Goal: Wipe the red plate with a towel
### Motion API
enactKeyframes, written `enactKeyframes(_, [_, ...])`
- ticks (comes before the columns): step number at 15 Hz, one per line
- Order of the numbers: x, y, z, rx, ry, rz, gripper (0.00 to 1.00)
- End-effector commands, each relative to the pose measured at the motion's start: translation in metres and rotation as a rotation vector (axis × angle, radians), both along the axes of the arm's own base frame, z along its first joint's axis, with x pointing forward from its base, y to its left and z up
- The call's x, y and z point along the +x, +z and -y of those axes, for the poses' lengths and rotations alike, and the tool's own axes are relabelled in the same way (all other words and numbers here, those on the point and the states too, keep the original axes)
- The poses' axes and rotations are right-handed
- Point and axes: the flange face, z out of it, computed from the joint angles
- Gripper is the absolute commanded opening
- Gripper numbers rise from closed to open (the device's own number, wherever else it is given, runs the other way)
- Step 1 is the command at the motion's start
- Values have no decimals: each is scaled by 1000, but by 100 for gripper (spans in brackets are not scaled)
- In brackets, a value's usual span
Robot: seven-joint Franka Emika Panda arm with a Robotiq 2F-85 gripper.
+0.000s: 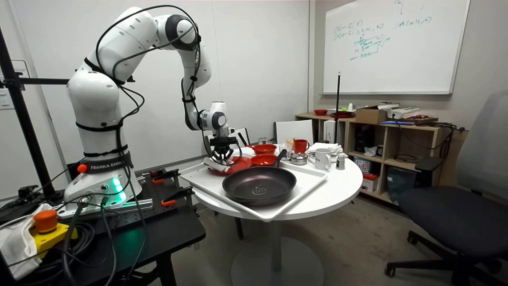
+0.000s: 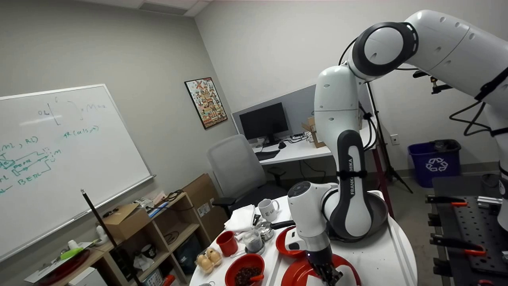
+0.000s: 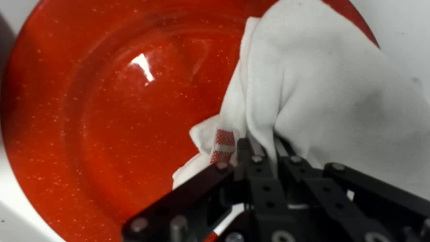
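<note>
– What do the jaws have hold of?

– The gripper [image 3: 267,149] has its black fingers pinched on a bunched fold of white towel [image 3: 322,84]. The cloth is creased, with red-checked bands just left of the jaws in the wrist view.

– And the red plate [image 3: 134,124]?

– Beneath the jaws, spreading out to their left in that view. It's round, shallow and glossy, flecked with pale specks, a faint ring around its flat middle. The towel lies over part of it and spills past the rim, right of the jaws.

– What is it resting on?

– A white tray [image 1: 307,180] with a raised edge, on a round white table [image 1: 343,186]. The tray also carries a frying pan [image 1: 260,178], dark and smooth, right of the jaws in an exterior view.

– Which containers hold something?

– In an exterior view, left of the jaws, a red bowl [image 2: 240,261] holds small dark pieces [image 2: 244,276] and a red utensil [image 2: 258,279]. Farther left, brown eggs [image 2: 206,264] sit in a clear carton [image 2: 218,262]; their number isn't clear.

– And the counts on the table?

– One plate, one pan, two mugs, a red mug [image 2: 227,243] and a white mug [image 2: 268,209], both left of the jaws there, and two red bowls, the second bowl [image 2: 282,241] just beside the plate.
</note>
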Motion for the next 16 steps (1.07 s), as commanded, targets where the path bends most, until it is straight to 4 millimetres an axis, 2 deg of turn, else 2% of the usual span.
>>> enactKeyframes(1, [16,-25,13,-43,-56,16,7])
enactKeyframes(7, [59,-16,62,-52,-248,163,7])
enactKeyframes(10, [70,-15,83,-47,-322,213,7])
enactKeyframes(13, [68,-22,87,-51,-331,226,7])
enactKeyframes(16, [62,-27,77,-55,-310,219,7])
